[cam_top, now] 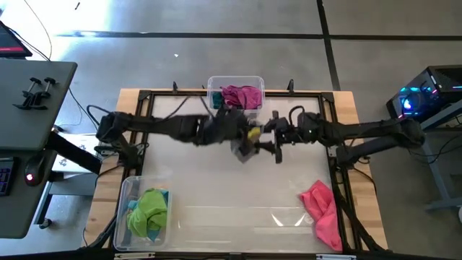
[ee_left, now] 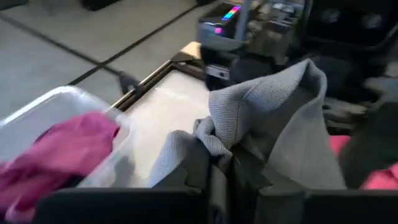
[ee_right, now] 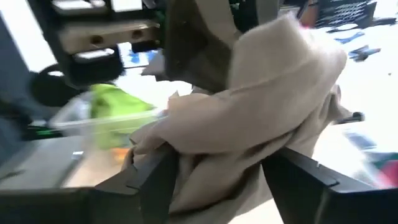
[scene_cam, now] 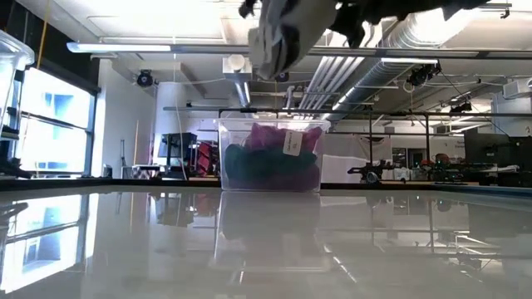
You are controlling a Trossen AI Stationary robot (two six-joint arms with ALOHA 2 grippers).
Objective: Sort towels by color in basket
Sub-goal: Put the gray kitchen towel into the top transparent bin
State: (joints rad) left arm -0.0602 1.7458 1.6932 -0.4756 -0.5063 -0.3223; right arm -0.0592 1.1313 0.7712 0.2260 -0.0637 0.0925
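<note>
light: bright, overhead | glare: tabletop [scene_cam: 266, 249] | blur: both wrist views

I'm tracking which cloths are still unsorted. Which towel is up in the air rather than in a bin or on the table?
The grey towel, pinched in the left gripper above mid-table; the right gripper stands open around it.

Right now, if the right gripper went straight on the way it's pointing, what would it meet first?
The grey towel, bunched between the right gripper's open fingers and pinched by the left gripper. Depth is unclear.
</note>
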